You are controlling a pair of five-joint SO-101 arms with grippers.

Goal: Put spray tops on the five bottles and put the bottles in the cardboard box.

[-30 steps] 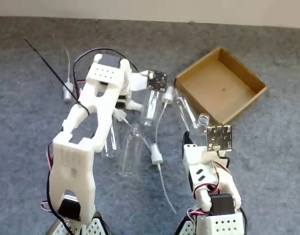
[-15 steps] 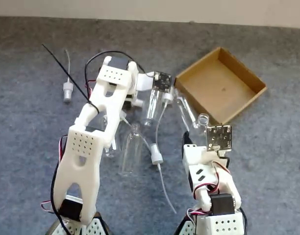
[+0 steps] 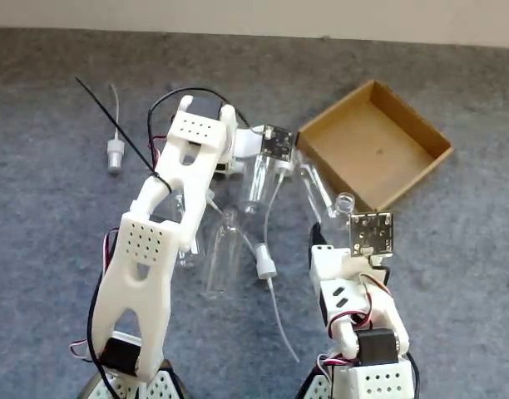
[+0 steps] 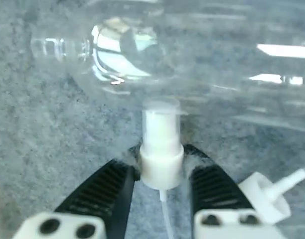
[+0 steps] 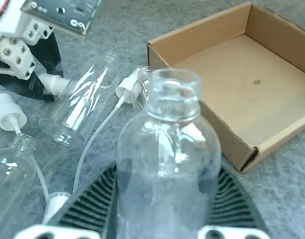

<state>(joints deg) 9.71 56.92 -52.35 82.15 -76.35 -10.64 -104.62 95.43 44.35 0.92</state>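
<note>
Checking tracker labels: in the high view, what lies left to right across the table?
lone spray top → lying bottle → tubed spray top → box

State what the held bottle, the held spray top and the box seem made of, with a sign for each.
Bottle: clear, glossy plastic or glass; see-through, with glints. Spray top: probably plastic; white, smooth, opaque. Box: brown cardboard; matt, with folded walls.

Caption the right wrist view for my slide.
Right gripper holds a topless clear bottle near the cardboard box; a loose spray top rests beside a lying bottle.
</note>
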